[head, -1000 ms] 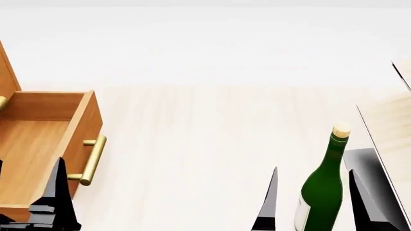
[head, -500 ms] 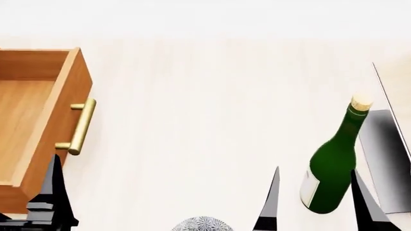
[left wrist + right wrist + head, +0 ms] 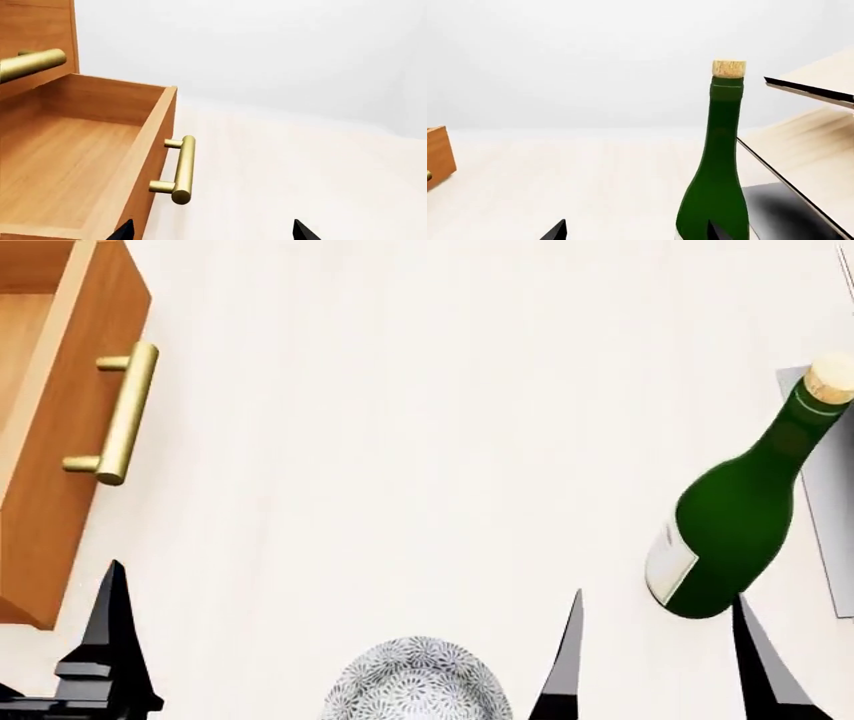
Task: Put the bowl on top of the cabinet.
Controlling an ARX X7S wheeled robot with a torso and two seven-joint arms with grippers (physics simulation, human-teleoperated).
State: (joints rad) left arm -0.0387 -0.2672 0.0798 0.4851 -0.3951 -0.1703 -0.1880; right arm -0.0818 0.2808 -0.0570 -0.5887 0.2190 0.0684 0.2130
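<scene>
The speckled white-grey bowl (image 3: 416,682) stands on the pale table at the head view's near edge, partly cut off. It sits between my left gripper's finger (image 3: 114,640) and my right gripper (image 3: 661,670). The orange-brown cabinet (image 3: 54,490) is at the far left, with one drawer pulled out and a brass handle (image 3: 118,415) on it. In the left wrist view the open drawer (image 3: 87,165) lies just ahead of my left gripper (image 3: 213,232), which is open and empty. My right gripper (image 3: 636,231) is open too, and the bowl shows in neither wrist view.
A green corked bottle (image 3: 734,520) stands upright just beyond my right gripper, close to its outer finger (image 3: 714,231). A pale slanted rack (image 3: 807,170) on a dark base (image 3: 834,490) stands to the right of the bottle.
The head view has tilted down. Drawer and bottle slid toward the view's top and the bowl came into sight at the near edge. Both grippers hold their places in the view.
</scene>
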